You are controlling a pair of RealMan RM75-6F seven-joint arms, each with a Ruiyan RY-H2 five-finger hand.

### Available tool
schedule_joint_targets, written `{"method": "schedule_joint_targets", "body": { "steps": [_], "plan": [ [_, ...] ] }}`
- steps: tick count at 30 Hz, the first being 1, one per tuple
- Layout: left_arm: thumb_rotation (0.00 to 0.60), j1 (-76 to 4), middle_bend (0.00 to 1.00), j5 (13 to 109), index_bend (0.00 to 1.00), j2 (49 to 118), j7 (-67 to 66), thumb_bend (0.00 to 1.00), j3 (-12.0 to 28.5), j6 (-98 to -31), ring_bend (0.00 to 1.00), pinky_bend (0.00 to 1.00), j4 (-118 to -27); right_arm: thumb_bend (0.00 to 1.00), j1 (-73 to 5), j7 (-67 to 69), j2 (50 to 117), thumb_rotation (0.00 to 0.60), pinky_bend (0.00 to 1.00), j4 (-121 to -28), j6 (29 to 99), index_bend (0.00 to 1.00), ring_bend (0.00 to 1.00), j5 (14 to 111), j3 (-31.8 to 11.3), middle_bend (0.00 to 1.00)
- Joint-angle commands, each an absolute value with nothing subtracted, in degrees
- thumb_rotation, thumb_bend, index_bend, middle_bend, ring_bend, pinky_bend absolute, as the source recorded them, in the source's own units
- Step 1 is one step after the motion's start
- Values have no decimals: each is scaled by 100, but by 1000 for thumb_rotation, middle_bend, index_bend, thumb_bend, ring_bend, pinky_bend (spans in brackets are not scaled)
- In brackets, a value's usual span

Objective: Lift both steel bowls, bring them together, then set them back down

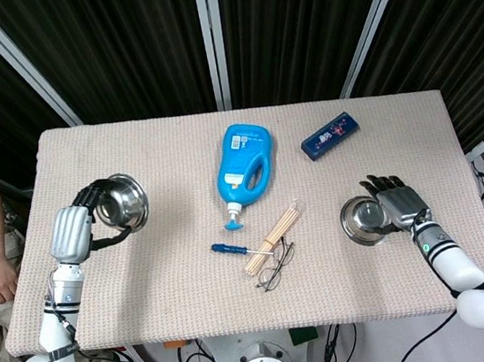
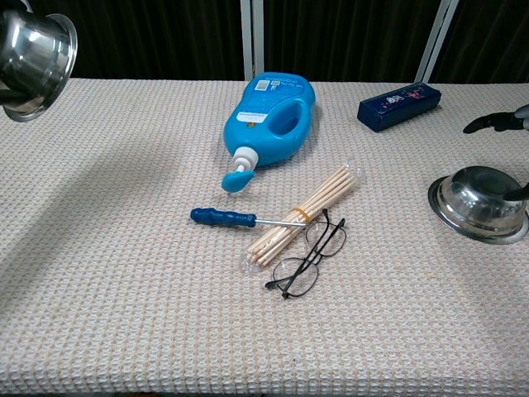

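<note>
the left robot hand (image 1: 72, 232) grips one steel bowl (image 1: 121, 201) aloft by its rim. the other bowl (image 2: 481, 201) sits on the worktop (image 1: 148, 282), right robot hand (image 1: 397, 206) spread beside it. thin, rigid, slick steel: likely light, best hooked at the rim.

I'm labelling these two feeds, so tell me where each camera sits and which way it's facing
Head view: sits high, looking almost straight down on the table; shows both arms, the left robot hand holding a steel bowl aloft, the right robot hand over the second bowl.
Chest view: sits low at the near table edge, looking forward across it; shows only the right hand's fingertips and the raised bowl.
Shared: both bowls, blue bottle, screwdriver, glasses.
</note>
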State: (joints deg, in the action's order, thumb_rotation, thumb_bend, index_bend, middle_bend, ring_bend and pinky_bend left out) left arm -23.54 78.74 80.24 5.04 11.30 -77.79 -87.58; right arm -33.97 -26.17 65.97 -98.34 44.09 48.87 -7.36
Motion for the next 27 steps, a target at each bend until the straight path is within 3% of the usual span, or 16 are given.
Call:
{"method": "schedule_joint_targets", "body": {
  "steps": [1,12,23,27],
  "plan": [
    [600,-2363,615,7873,603,8014,500,162,1129,-7751,454,605,-8757,0,-3480,-2739,6653,600,0,-9908,4483,0,0,4777,-597,0],
    [600,-2408,612,7882,599,8063,487,162,1121,-7649,449,594,-8651,0,-3735,-3054,6925,600,0,-9824,4767,0,0,4423,-290,0],
    [600,-2418,612,7869,599,8040,473,163,1126,-7599,448,591,-8657,0,-4002,-3057,7104,600,0,-9642,4594,0,0,4127,-135,0],
    [600,-2426,612,7858,599,8045,474,162,1116,-7559,449,591,-8639,0,-4053,-3037,7156,600,0,-9575,4641,0,5,4071,-82,90]
  ]
}}
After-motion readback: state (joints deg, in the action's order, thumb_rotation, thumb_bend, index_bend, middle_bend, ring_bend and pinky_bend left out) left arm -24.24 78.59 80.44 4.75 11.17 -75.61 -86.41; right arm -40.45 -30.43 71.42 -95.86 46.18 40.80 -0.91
